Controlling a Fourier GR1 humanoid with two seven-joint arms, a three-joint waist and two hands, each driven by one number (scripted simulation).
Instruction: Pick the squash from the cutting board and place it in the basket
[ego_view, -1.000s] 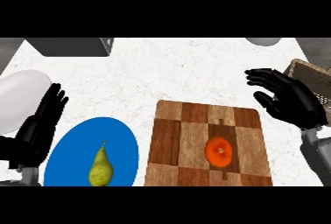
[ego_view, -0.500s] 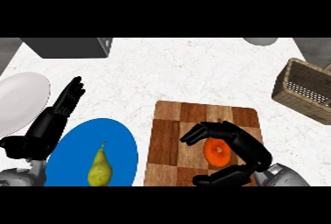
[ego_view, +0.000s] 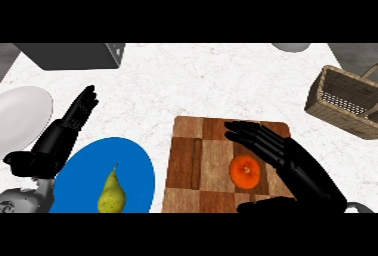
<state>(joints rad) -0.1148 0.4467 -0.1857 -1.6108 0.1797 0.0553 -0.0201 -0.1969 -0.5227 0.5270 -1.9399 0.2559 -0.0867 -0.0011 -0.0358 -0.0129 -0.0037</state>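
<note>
The right hand (ego_view: 308, 172) is unclenched, holding nothing, the squash (ego_view: 245, 172) just beside its fingers (ego_view: 258, 140) on the cutting board (ego_view: 193, 165); I'd lower, then curl evenly

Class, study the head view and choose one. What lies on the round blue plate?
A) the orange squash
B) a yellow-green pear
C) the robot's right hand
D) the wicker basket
B: the yellow-green pear lies on the round blue plate, while the orange squash sits on the wooden cutting board.
</note>
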